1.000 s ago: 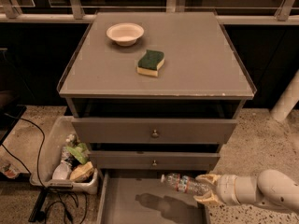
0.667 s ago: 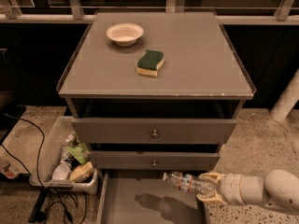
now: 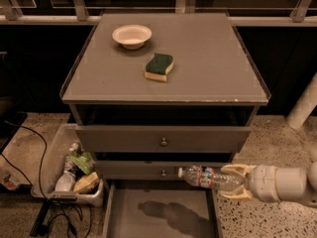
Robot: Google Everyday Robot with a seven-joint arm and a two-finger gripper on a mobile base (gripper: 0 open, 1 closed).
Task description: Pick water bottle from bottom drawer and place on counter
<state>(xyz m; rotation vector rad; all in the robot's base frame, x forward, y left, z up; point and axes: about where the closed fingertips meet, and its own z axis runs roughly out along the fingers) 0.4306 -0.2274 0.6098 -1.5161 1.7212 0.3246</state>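
The water bottle (image 3: pixel 208 178) is clear and crinkled, with a white cap and an orange-red label band. It lies level in the air, cap pointing left, above the right side of the open bottom drawer (image 3: pixel 163 209). My gripper (image 3: pixel 231 182) comes in from the right and is shut on the bottle's base end. The bottle's shadow falls on the drawer's flat grey floor. The counter (image 3: pixel 208 58), a flat grey cabinet top with a chipped front edge, lies above and beyond.
A white bowl (image 3: pixel 132 35) and a green-and-yellow sponge (image 3: pixel 159 66) sit on the counter. Two shut drawer fronts with round knobs (image 3: pixel 163 142) face me. A bin of wrappers and containers (image 3: pixel 74 170) and cables lie on the floor at left.
The gripper has lifted the bottle a little and carried it slightly right, further above the drawer floor.
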